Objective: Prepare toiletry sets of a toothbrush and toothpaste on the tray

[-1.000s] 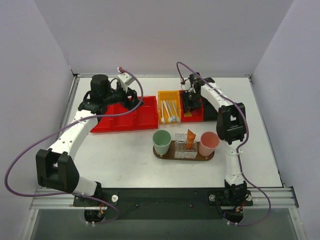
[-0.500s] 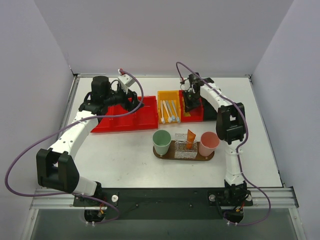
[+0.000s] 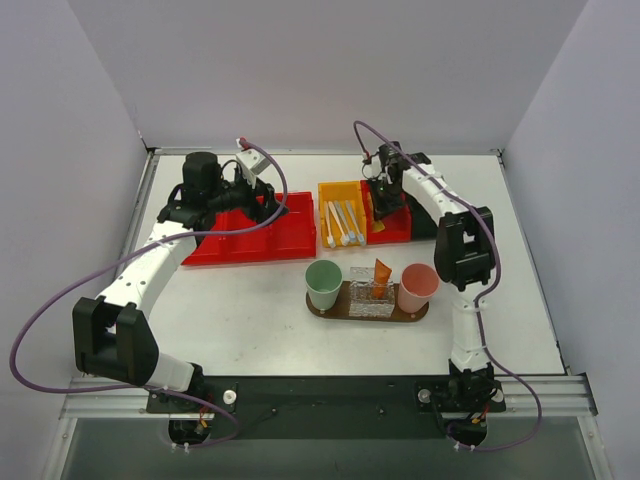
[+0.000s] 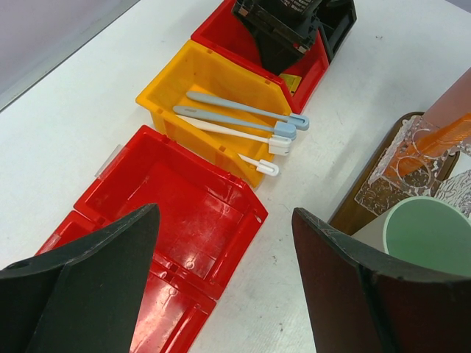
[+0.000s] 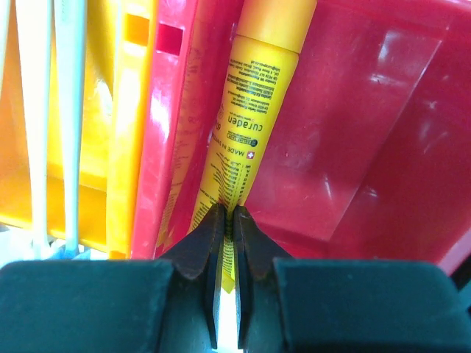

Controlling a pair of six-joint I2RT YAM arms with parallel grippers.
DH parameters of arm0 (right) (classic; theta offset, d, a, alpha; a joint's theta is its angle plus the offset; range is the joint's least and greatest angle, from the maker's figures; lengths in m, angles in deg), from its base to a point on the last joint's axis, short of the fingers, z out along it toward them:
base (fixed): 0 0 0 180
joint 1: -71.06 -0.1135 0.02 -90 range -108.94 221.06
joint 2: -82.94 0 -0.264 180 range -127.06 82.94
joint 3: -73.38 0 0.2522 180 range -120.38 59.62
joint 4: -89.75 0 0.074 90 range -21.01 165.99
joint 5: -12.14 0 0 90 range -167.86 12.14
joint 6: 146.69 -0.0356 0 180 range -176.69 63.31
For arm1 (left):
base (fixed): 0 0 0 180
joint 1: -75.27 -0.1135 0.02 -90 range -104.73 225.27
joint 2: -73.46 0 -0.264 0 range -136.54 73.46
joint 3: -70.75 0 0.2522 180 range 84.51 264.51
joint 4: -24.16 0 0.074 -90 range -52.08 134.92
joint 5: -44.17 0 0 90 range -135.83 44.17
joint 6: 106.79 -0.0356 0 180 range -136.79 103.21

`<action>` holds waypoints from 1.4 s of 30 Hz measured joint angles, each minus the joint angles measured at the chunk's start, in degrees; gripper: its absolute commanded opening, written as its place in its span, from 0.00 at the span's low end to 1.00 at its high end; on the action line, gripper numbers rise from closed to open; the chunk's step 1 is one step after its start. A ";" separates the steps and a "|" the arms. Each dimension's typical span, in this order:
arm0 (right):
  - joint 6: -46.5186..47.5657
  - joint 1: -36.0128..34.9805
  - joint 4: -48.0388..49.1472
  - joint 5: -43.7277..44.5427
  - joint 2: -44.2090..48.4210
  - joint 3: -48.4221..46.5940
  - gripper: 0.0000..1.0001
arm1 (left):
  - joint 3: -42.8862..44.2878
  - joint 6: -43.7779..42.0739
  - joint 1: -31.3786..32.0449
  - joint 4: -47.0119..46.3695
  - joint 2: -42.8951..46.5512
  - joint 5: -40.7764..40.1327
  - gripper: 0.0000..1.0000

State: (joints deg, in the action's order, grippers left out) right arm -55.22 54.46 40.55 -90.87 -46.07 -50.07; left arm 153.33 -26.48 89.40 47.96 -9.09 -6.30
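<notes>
Inside red bin (image 5: 353,132), toothpaste tube (image 5: 254,110) — slim, yellow

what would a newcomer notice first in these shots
The right hand, pinched shut on the flat end of a yellow toothpaste tube inside the small red bin. Beside it, the yellow bin holds toothbrushes, and the dark tray nearer the arms carries two cups.

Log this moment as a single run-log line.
step: toothpaste pick | right gripper: shut on yellow toothpaste tube in small red bin | left gripper: open over large red bin | tray: orange tube in clear holder
</notes>
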 measured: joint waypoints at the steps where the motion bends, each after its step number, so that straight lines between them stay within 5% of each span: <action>1: 0.02 0.00 -0.13 0.22 0.26 0.00 0.00 | 0.00 0.00 0.00 -0.02 0.00 0.02 0.83; 32: 0.92 -1.07 -2.95 5.29 12.63 -0.96 0.00 | 0.24 0.33 0.00 -0.09 -1.49 2.14 0.83; 42: 1.20 -1.14 -3.50 -5.20 21.35 -1.16 0.00 | 7.61 10.99 1.03 -3.80 -7.43 7.41 0.83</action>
State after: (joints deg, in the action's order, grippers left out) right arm -54.02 53.32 37.05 -96.07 -24.72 -51.22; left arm 160.94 -15.49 90.43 44.16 -16.52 1.11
